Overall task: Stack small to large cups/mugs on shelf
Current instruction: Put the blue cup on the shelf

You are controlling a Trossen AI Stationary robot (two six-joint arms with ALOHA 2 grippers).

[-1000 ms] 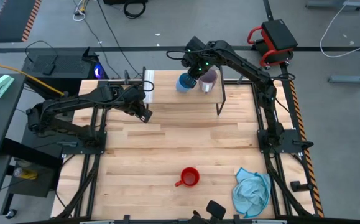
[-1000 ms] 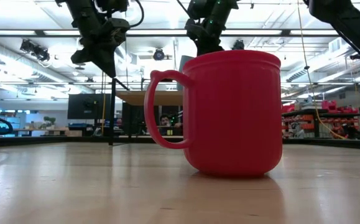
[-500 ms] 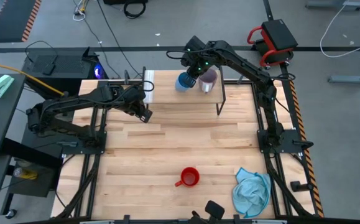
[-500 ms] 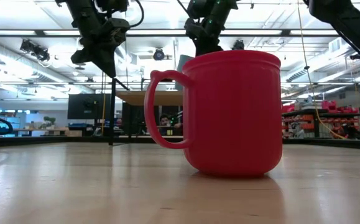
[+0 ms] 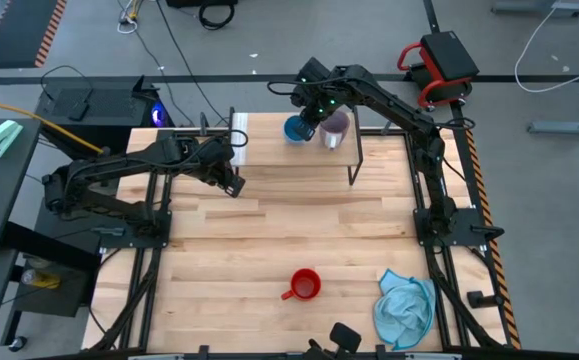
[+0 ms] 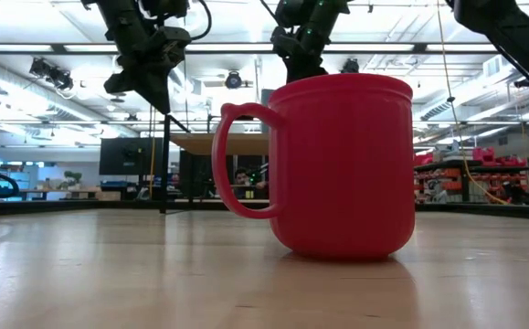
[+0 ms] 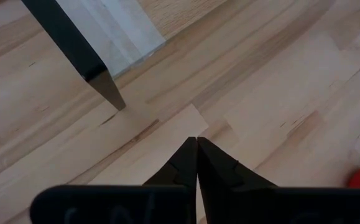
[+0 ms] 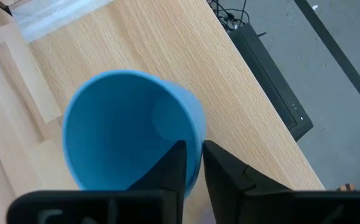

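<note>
My right gripper point(image 5: 311, 112) is over the far end of the shelf point(image 5: 294, 165), slightly open at the light blue cup point(image 5: 295, 128). The translucent purple-grey mug point(image 5: 335, 128) stands on the shelf just right of that cup. The red mug point(image 5: 306, 285) stands upright on the table near the near edge; it fills the low view point(image 6: 337, 164). My left gripper point(image 5: 235, 186) is shut and hovers over the table beside the shelf's left end, by the white strip point(image 7: 114, 31). It touches nothing. My right gripper straddles the blue cup's rim point(image 8: 195, 134), one finger point(image 8: 170, 165) inside the cup and the other finger point(image 8: 226, 168) outside the wall. The fingers come from above, pointing down. The cup's mouth faces up over the shelf top; whether its base rests there is hidden.
A crumpled light blue cloth point(image 5: 406, 308) lies at the table's near right corner. The shelf's black leg point(image 7: 74, 46) stands close in front of my left gripper point(image 7: 196, 140). Bare tabletop point(image 5: 299, 225) lies between the shelf and the red mug.
My right gripper has opened a little at the blue cup's rim. The left arm and the other things have kept still.
</note>
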